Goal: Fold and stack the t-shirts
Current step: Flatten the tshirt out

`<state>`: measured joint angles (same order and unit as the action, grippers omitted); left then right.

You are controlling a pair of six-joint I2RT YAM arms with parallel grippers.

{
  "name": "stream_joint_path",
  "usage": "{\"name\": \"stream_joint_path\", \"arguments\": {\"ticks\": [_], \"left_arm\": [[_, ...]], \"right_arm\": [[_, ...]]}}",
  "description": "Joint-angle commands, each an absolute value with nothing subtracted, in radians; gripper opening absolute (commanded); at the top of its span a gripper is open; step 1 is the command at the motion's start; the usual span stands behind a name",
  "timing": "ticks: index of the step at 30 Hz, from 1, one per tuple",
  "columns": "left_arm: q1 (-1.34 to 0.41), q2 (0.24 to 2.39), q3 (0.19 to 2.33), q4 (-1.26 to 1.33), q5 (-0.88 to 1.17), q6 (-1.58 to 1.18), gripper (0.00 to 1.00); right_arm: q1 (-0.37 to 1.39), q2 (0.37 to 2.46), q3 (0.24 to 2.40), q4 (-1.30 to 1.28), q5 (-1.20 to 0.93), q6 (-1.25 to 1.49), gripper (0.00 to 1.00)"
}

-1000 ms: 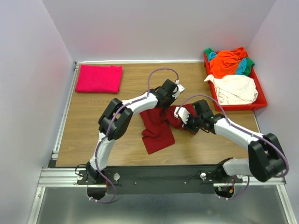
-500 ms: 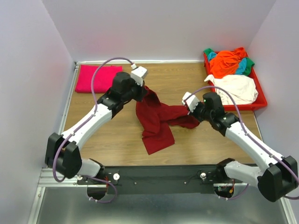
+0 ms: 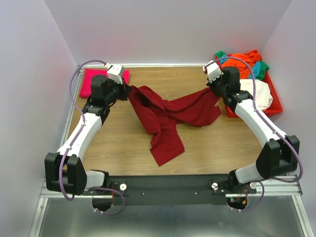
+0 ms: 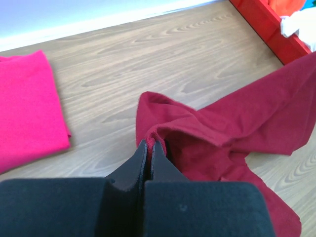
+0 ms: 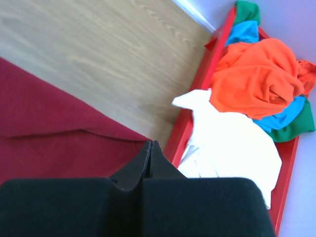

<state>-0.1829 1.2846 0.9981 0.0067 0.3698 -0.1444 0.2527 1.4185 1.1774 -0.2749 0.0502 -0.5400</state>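
The dark red t-shirt (image 3: 170,109) is stretched across the middle of the table, its lower part trailing toward the front (image 3: 166,147). My left gripper (image 3: 127,92) is shut on a bunched edge of it at the back left; in the left wrist view the gripper (image 4: 150,144) pinches a fold of the dark red t-shirt (image 4: 237,118). My right gripper (image 3: 217,92) is shut on its other end beside the tray; in the right wrist view the gripper (image 5: 150,143) meets the edge of the dark red t-shirt (image 5: 49,128). A folded magenta-pink t-shirt (image 3: 90,83) lies at the back left corner.
A red tray (image 3: 274,107) at the back right holds an orange shirt (image 3: 241,64), a cream shirt (image 3: 260,92), and teal (image 5: 279,118) and green (image 5: 247,10) cloth. The right forearm hangs over the tray's left rim. Walls close in the left, back and right.
Both arms swung outward and back from the table's middle, left toward the pink shirt, right toward the tray. The dark red t-shirt has been pulled out wide between them.
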Motion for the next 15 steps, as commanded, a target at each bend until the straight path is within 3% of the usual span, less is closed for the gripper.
{"name": "stream_joint_path", "arguments": {"ticks": [1,15], "left_arm": [[-0.135,1.287,1.017,0.055,0.43,-0.15,0.0],[-0.011,1.169,0.865,0.132,0.368,-0.226,0.0]], "right_arm": [[0.224,1.486,1.264,-0.218,0.112,-0.496,0.01],[0.156,1.644,1.382,-0.164,0.144,-0.463,0.01]]}}
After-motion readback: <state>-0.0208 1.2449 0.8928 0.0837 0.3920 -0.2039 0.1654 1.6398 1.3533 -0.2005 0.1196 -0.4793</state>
